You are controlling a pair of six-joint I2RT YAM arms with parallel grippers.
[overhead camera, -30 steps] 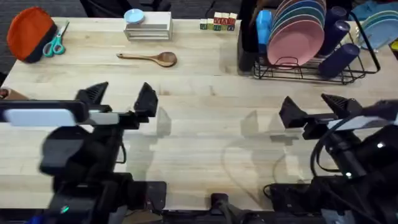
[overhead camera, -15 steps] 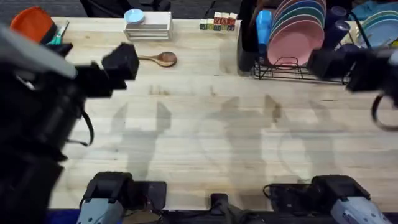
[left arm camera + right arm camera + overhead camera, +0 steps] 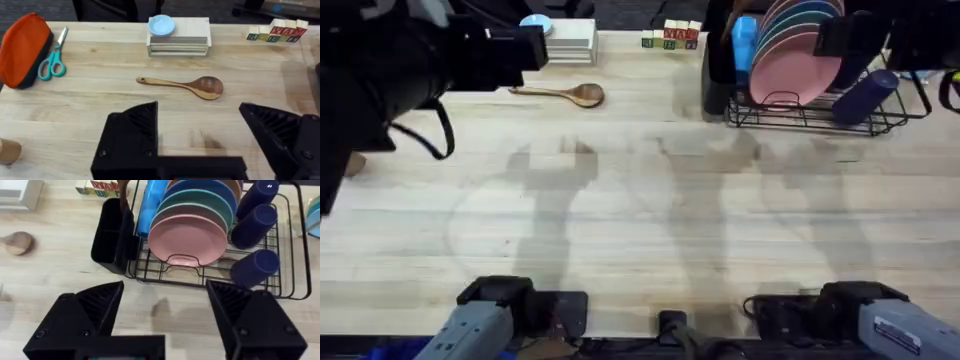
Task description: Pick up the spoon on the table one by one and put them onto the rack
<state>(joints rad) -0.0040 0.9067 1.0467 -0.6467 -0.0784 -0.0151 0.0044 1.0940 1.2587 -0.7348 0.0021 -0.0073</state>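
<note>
Left gripper, jaws apart, is hovering over the spoon lying on the bench; right gripper is gaping near the rack. Risk: the slim handle is lying flat, so closing jaws may skid off.

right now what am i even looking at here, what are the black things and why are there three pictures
This is a robot with two arms at a wooden table. One picture comes from a camera fixed above the table; the other two come from small cameras on each arm's wrist, so the black wedges at their bottom edges are that arm's own two fingers.

The left gripper is open and holds nothing. Ahead of it lies a wooden spoon, with teal scissors, an orange pouch and a white stacked tray farther off.

The right gripper is open and holds nothing. It faces a black wire rack with plates, dark blue cups and a black utensil cup.

The job is to put the spoon onto the rack.
</note>
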